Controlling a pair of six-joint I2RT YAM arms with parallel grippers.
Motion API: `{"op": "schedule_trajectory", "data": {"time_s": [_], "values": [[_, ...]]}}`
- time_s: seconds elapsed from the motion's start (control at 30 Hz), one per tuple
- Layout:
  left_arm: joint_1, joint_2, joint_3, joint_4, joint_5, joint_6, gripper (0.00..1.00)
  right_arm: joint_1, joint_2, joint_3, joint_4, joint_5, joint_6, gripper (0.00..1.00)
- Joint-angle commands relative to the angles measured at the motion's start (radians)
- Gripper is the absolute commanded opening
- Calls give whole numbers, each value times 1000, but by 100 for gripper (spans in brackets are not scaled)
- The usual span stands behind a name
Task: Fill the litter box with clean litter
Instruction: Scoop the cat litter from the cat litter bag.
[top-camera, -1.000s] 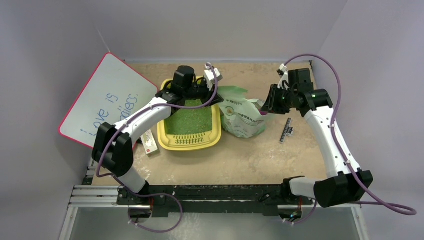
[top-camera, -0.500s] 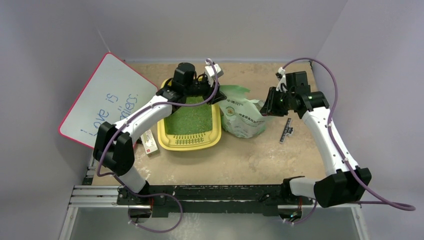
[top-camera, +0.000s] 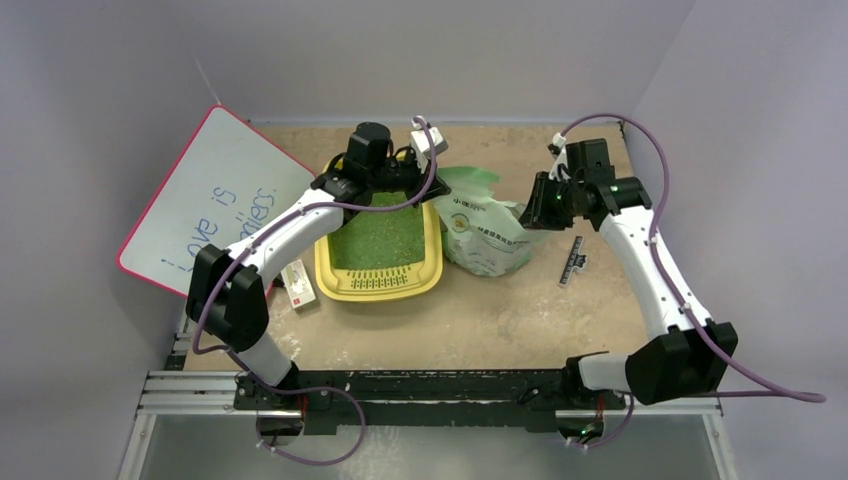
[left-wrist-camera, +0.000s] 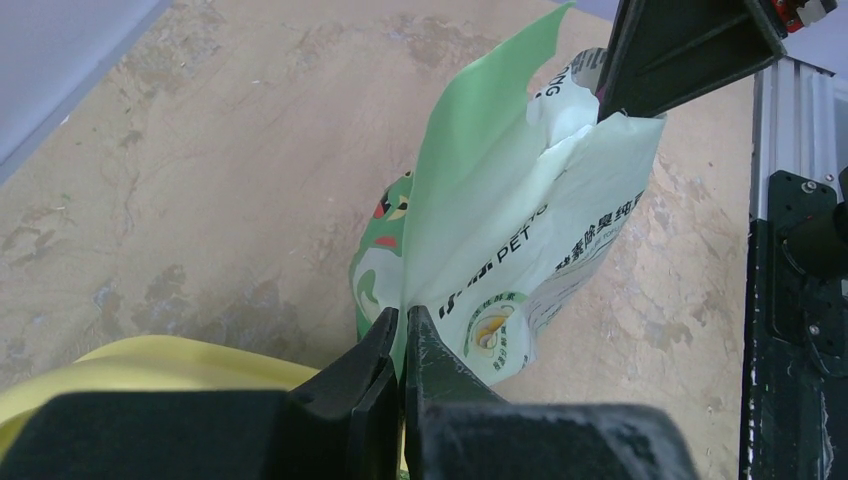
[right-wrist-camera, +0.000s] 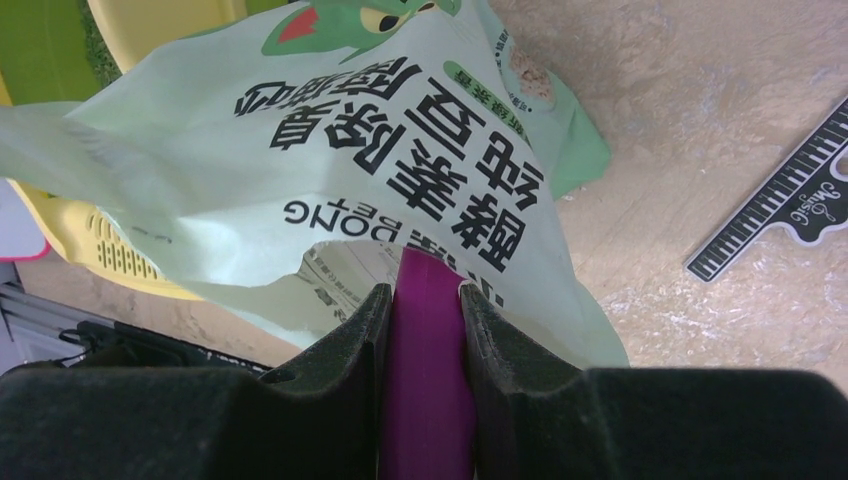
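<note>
1. The litter box (top-camera: 345, 283) is sitting on the tabletop (top-camera: 500, 320) left of centre, with its slotted grate strip at the near end.
2. The clean litter (top-camera: 378, 240) is lying inside the box as a bed of green granules, covering the floor behind the grate.
3. A pale green printed bag (top-camera: 485, 235) is standing just beside the box's right wall, with its mouth turned toward the right arm.
4. The left tool (left-wrist-camera: 403, 330) is reaching across the far end of the box and is pinching a thin flap of the bag's edge, its jaws pressed together on the plastic.
5. The right tool (right-wrist-camera: 420, 295) is gripping the handle of a purple scoop (right-wrist-camera: 425, 380), its jaws narrow around it.
6. The scoop's front end is disappearing into the bag's mouth, so its bowl is hidden.
7. A black music clip is lying on the tabletop to the right of the bag, apart from it.
8. A white board (top-camera: 215, 190) with a pink edge is leaning at the left, with blue handwriting on it.
9. A small white packet (top-camera: 299, 285) is lying just beside the box's near left corner.
</note>
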Motion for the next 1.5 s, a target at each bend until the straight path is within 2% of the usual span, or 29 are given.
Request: {"op": "schedule_trajectory", "data": {"time_s": [0.0, 0.37, 0.47, 0.5, 0.57, 0.8, 0.9, 1.0, 1.07, 1.2, 1.37, 1.47], "values": [[-2, -38, 46, 19, 17, 26, 0, 1, 20, 56, -41, 104, -39, 0], [-2, -18, 47, 13, -5, 19, 0, 27, 60, 57, -56, 171, -34, 0], [-2, -18, 55, 25, -5, -4, 29, 49, 79, 55, -46, 172, -27, 0], [-2, -19, 58, 29, 2, -9, 34, 54, 83, 53, -43, 171, -25, 0], [-2, -21, 66, 34, 12, -12, 37, 55, 89, 49, -35, 169, -23, 0], [-2, -40, 76, 48, 8, -12, 39, 56, 99, 33, -21, 169, -26, 0], [-2, -44, 77, 49, 12, -8, 34, 55, 103, 35, -25, 181, -26, 0], [-2, -36, 79, 29, 15, 3, 10, 55, 110, 47, -39, 205, -26, 0], [-2, -31, 81, 16, 22, 9, 0, 63, 119, 63, -58, 238, -25, 0], [-2, -23, 83, -7, 19, 27, 0, 112, 148, 102, -82, 317, -20, 0], [-2, -9, 81, -24, 1, 36, 0, 173, 227, 87, -63, 330, 5, 0], [-2, -4, 67, -35, -19, 46, 0, 179, 237, 21, 36, 224, 10, 0]]}}
